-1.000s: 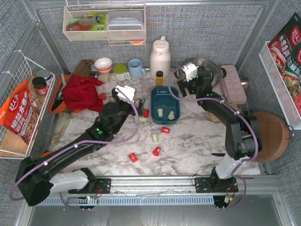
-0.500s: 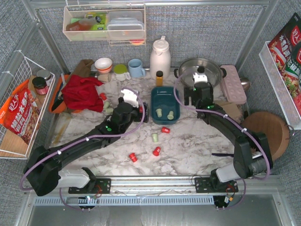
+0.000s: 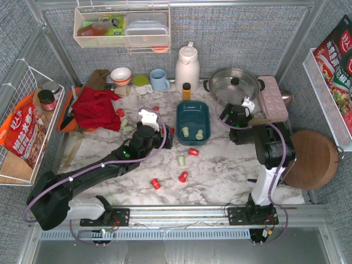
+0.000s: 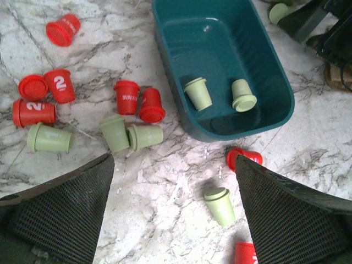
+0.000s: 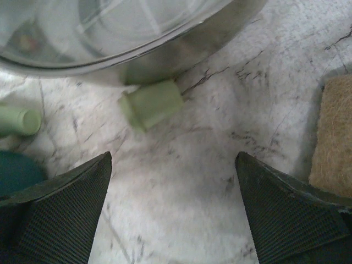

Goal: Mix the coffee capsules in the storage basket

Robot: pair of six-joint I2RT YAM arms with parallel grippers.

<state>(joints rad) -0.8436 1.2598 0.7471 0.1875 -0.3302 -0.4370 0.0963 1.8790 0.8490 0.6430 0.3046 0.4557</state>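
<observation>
Black-meshed left jaws and right jaws are held wide, with nothing gripped. Below the left jaws, two green coffee capsules (image 4: 198,93) are seen lying in the storage basket (image 4: 220,49), with others scattered on the counter (image 4: 176,181). A green capsule (image 5: 151,103) touching the steel pot (image 5: 181,52) is shown only by the right wrist view.

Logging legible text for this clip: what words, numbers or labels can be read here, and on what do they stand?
"2": on a red capsule left of the storage basket.
"2": on a second red capsule just beside it.
Print on a third red capsule: too blurred to read.
Faint marks on the green capsules: unreadable.
Chinese characters on the orange bag and the red packets: too small to read.
</observation>
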